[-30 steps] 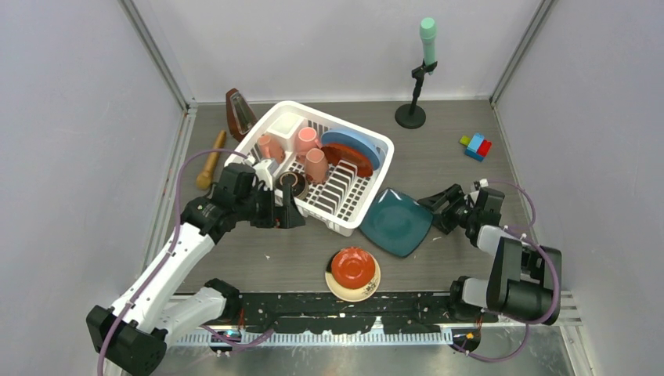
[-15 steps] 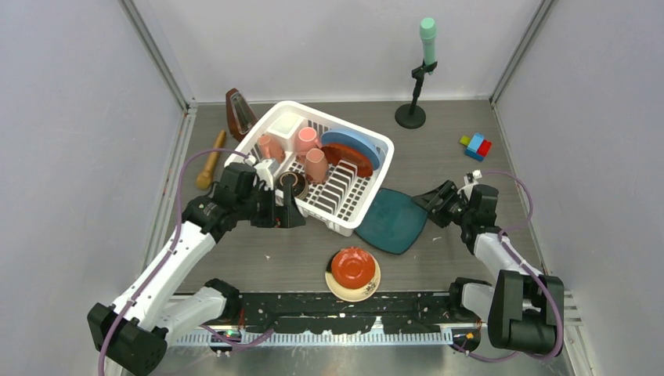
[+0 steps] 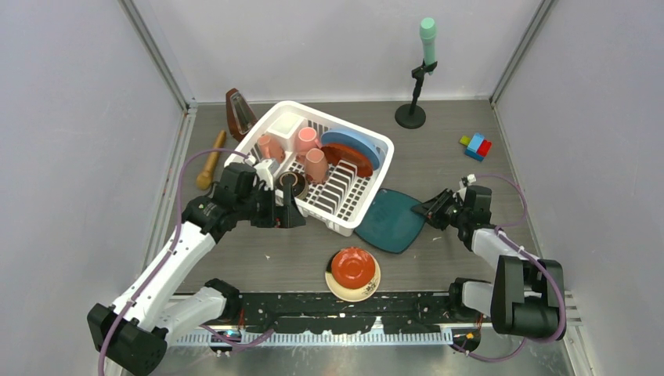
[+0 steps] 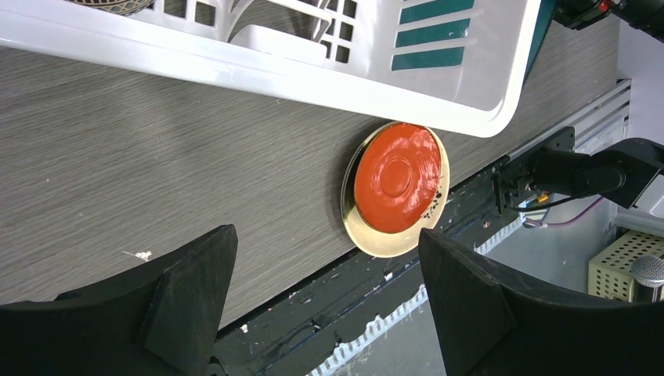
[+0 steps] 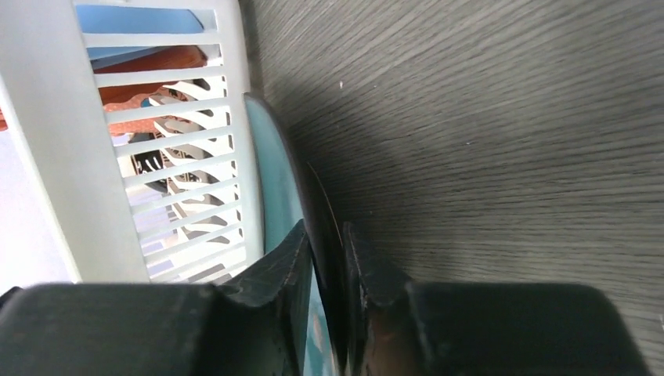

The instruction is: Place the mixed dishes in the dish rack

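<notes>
pinching the dark teal plate (image 3: pixel 391 222) rim: right end effector (image 3: pixel 430 210), beside dish rack (image 3: pixel 356 205).

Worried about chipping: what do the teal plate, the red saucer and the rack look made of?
The dark teal plate: thin rim, soft sheen, so glazed ceramic or melamine; can't tell which. The red saucer: glossy with bright highlights, probably glazed ceramic. The dish rack: white moulded plastic with slotted walls, matte.

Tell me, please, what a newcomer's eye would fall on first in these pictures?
The white dish rack at mid-table stands out first, with pink mugs inside. Beside its near corner, the right end effector pinches the rim of the dark teal plate. Near the front edge, a red saucer sits on a cream saucer.
</notes>
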{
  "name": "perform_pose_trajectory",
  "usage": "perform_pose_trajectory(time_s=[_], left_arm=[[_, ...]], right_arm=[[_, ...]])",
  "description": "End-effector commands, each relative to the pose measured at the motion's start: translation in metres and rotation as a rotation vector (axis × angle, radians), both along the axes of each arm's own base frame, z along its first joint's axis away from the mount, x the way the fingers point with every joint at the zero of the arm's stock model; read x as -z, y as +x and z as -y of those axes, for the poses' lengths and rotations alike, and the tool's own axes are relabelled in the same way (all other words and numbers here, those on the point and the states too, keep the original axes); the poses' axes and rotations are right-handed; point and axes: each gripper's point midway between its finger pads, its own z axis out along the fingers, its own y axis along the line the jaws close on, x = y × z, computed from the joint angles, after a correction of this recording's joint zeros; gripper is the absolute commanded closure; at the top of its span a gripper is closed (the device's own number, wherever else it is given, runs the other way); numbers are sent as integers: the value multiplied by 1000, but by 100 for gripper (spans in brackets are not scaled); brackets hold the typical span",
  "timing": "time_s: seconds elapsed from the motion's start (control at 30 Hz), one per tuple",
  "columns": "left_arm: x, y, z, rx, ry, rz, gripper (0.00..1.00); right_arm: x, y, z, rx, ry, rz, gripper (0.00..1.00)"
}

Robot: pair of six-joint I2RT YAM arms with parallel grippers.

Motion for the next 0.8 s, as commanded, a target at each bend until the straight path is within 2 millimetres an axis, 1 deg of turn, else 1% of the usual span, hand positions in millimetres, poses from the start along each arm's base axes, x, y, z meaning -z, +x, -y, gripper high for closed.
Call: perform_pose_trajectory(time_s=[0.0,0.03,0.1,0.13,0.2,0.27,0.43,0.47,0.5,0.53,0.57,0.6,0.63,0.67,0.7,0.73,0.77], left_arm=[[-8,1,1,13,-20,39,11],[-8,1,1,13,-19,39,11],[-8,1,1,13,-18,41,11],[-9,1,1,14,-18,42,11],[-10,2,1,13,-19,44,11],[-11,2,2,13,-21,47,11],[-14,3,2,16,-21,52,11],[-14,3,2,17,-22,53,11],[-14,2,2,17,-22,54,11],[-14,2,2,17,-22,53,11],[-15,2,1,18,-22,56,11],[-15,2,1,18,-22,56,11],[-15,2,1,18,-23,59,11],[-15,1,1,18,-22,57,11],[-15,1,1,19,-23,57,11],[-14,1,2,20,-24,56,11],[-14,1,2,20,-25,54,11]], right_arm=[[-25,11,0,-8,-22,71,79],[-25,11,1,-3,-26,74,83],[-29,11,2,6,-36,85,87],[-31,10,3,9,-41,86,91],[-35,9,7,22,-65,88,96],[-37,10,15,60,-107,93,99],[-39,-3,26,102,-179,67,100],[-46,-2,29,110,-197,88,100],[-48,-7,30,113,-205,79,100],[-56,-5,34,123,-227,95,100],[-59,-9,35,129,-239,87,100],[-70,-6,41,148,-266,110,100],[-74,-11,43,156,-279,104,100],[-89,-8,51,195,-309,129,100],[-101,-12,52,208,-317,150,100],[-121,-10,55,228,-325,197,100],[-138,-12,55,241,-327,249,100]])
